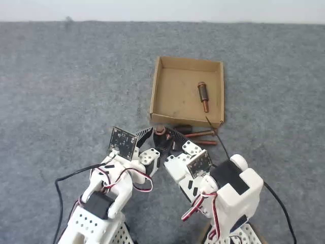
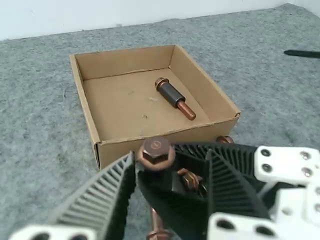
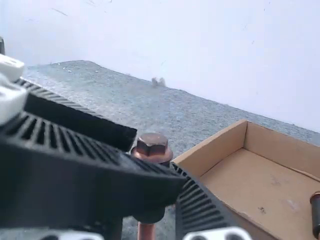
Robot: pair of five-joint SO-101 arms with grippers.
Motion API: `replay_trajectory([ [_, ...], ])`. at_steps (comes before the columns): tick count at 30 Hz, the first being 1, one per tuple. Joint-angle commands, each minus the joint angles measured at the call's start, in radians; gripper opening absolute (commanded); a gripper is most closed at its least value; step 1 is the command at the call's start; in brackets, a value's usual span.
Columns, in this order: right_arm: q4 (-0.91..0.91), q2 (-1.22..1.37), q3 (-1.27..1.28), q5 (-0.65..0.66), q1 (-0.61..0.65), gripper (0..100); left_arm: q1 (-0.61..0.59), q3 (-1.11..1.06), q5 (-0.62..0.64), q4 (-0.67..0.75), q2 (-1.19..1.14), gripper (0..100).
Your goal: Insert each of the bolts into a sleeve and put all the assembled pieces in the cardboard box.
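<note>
**jo_builds:** So how far along is this run?

**benchbot:** I'd say roughly a third, maybe less. Everything sits on the grey carpet point(image 1: 76, 76), and I'll place things into the cardboard box point(image 1: 154, 94). Both arms meet just outside the box's near wall, toward one corner. The right gripper point(image 1: 171, 138) is clamped on an upright piece point(image 2: 156, 151), gripping just under the head. In the right wrist view that piece has its copper head on top, a dark sleeve below, and the shank poking out the bottom. So the bolt looks seated already. The left gripper point(image 1: 152, 141) is pressed in close on the piece's other side. Honestly I can't tell if it's closed on anything or just parked there.

**jo_builds:** Anything in the box yet?

**benchbot:** One finished piece point(image 1: 203, 95) lying flat inside, near the wall farthest from the grippers' corner. That's the only one done.

**jo_builds:** And what's left?

**benchbot:** The upright piece needs to go over the near wall and get dropped in. After that there's a dark sleeve point(image 1: 183, 128) and some loose bolts point(image 1: 202, 133) on the carpet, right against the outside of that same wall. I can't get an exact count, since they overlap a bit. Those need pairing up and boxing too.
</note>
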State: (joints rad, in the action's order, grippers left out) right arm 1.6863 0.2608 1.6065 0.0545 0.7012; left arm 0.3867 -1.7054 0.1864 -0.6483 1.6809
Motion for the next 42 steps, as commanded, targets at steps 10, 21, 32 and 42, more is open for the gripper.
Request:
replay_trajectory([
  [10,0.007,-0.065,0.008,0.011,-0.019,0.6,-0.028,0.088,0.08,0.002,0.021,21],
  [21,0.007,-0.065,0.009,0.011,-0.021,0.6,-0.104,0.196,0.135,-0.002,0.021,16],
  [32,0.007,-0.065,0.011,0.011,-0.024,0.6,-0.368,0.225,0.137,-0.008,0.021,1],
  [42,0.004,-0.142,0.012,0.011,-0.104,0.6,-0.416,0.074,-0.029,-0.176,0.021,1],
])
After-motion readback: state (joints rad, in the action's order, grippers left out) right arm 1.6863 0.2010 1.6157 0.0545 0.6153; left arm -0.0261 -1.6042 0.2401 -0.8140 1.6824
